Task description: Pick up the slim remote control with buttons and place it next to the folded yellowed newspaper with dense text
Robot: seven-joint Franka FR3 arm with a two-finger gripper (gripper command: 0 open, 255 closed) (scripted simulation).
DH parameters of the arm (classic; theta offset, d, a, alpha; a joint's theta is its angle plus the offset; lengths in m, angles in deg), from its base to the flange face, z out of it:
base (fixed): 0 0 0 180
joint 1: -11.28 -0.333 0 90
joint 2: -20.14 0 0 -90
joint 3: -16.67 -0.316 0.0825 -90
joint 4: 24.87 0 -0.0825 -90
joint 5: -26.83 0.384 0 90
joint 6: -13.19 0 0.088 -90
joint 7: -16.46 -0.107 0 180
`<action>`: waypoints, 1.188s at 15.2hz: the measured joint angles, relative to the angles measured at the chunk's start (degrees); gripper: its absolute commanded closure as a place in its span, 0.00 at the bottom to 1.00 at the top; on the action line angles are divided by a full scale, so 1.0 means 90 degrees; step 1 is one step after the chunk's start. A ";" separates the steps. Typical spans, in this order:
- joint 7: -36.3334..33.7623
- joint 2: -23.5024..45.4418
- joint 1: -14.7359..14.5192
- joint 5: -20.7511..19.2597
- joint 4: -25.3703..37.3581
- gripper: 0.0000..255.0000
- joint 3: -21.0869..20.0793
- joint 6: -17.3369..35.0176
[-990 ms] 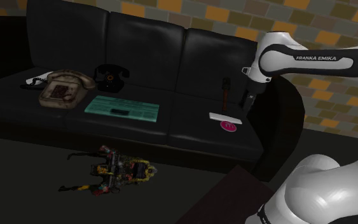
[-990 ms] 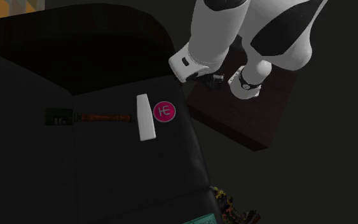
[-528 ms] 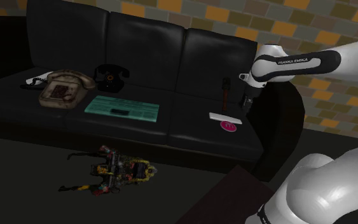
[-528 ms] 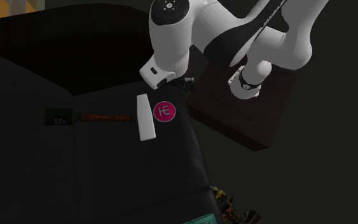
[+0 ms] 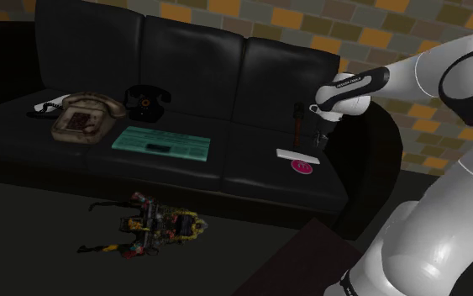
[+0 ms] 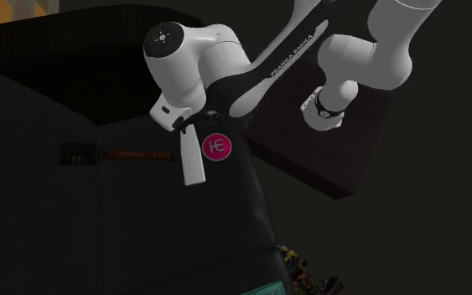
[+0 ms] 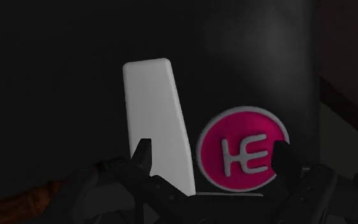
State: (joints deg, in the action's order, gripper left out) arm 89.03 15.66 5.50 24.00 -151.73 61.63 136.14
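The remote is drawn as a plain white slim slab (image 5: 298, 155) lying flat on the black sofa's end cushion (image 5: 260, 181), beside a pink round disc (image 5: 302, 166). In the second exterior view the remote (image 6: 194, 163) lies just below my gripper (image 6: 194, 126). My gripper (image 5: 318, 136) hovers above the remote's far end. In the wrist view my gripper (image 7: 210, 159) is open, fingers wide apart over the remote (image 7: 155, 121) and the disc (image 7: 242, 149), touching neither. The newspaper shows as a teal flat sheet (image 5: 160, 143) on the middle cushion.
A hammer (image 5: 298, 119) lies behind the remote, its handle (image 6: 133, 155) pointing toward it. An old beige telephone (image 5: 83, 116) and a black phone (image 5: 146, 99) sit on the far cushion. A toy heap (image 5: 155, 225) lies on the floor. The stand (image 6: 326, 142) is beside the sofa.
The arm has swung from beside the stand over the sofa's end cushion, bringing the hand down above the remote. The fingers stayed open. Nothing on the sofa moved.
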 measured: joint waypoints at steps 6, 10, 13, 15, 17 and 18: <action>0.1866 0.1694 0.0275 0.1624 0.0871 0.00 0.0070 0.0188; 0.2061 0.1939 0.0352 0.1879 0.0770 0.00 -0.0022 0.0449; 0.2162 0.2077 0.0401 0.2019 0.0710 0.00 -0.0077 0.0601; 0.2175 0.2089 0.0407 0.2035 0.0698 0.00 -0.0082 0.0625; 0.2176 0.2090 0.0407 0.2038 0.0695 0.00 -0.0083 0.0631; 0.2175 0.2091 0.0407 0.2038 0.0695 0.00 -0.0084 0.0631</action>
State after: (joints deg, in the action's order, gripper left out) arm 108.61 34.47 9.16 42.34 -145.48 60.87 141.82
